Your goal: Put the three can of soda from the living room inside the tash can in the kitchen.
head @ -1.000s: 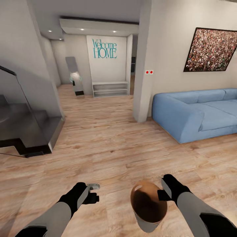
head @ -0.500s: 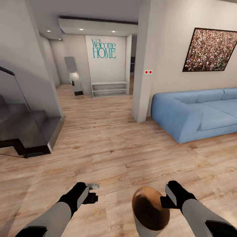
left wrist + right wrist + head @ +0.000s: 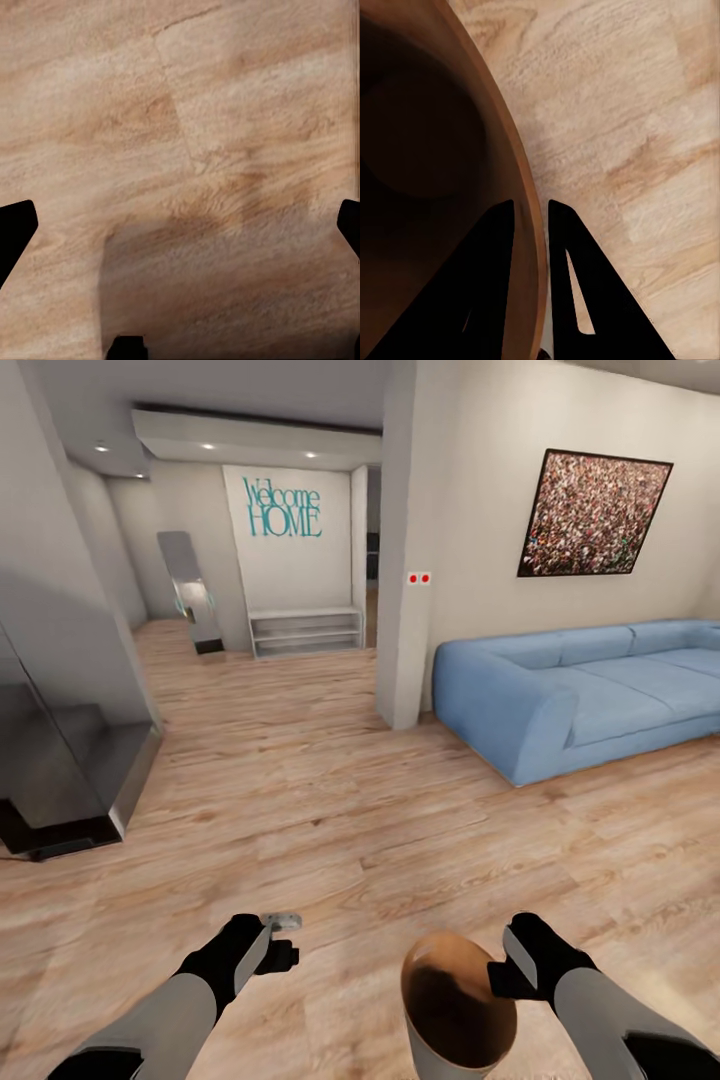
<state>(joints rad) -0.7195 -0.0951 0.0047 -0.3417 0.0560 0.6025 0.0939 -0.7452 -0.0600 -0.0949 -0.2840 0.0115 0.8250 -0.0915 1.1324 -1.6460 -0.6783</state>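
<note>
I carry the tash can [image 3: 455, 1000], a round tapered bin that is glossy brown inside and pale outside, low at the front right in the head view. My right gripper [image 3: 497, 972] is shut on its rim. In the right wrist view the two fingers of the right gripper [image 3: 531, 206] straddle the rim of the tash can [image 3: 427, 150], one inside and one outside. My left gripper [image 3: 280, 942] hangs open over bare wood floor. Its black fingertips [image 3: 15, 229] sit far apart in the left wrist view. The three can of soda are out of view.
A blue sofa [image 3: 580, 695] stands at the right under a framed picture [image 3: 590, 515]. A white pillar [image 3: 400, 610] rises ahead. Dark stairs behind a glass panel [image 3: 60, 770] are at the left. A low shelf [image 3: 305, 630] and a mirror [image 3: 190, 590] stand by the far wall.
The whole view has shifted left, so the camera has turned right. The right gripper and the bin sit slightly lower and further right in the picture than a second ago.
</note>
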